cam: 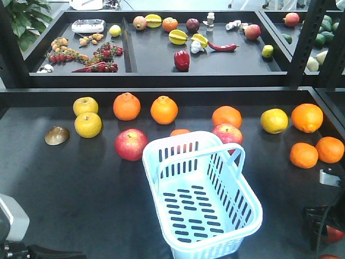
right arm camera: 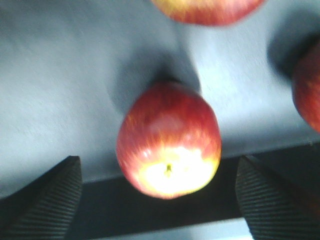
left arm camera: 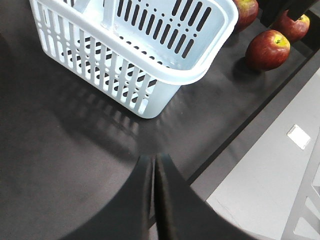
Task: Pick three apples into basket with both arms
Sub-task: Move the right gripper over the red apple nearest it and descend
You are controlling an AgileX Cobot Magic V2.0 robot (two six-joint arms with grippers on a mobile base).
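The pale blue basket stands empty in the middle of the dark shelf. In the right wrist view a red apple with a yellow patch lies just ahead of my right gripper. That gripper is open, its ribbed fingers wide on either side and not touching the apple. Two more red apples show at the edges. My left gripper is shut and empty, low over the shelf in front of the basket. Three red apples lie to the basket's right.
Two other red apples sit behind the basket, among oranges, yellow-green fruit and a brown shell. The shelf's front edge runs close to both grippers. A back tray holds mixed produce.
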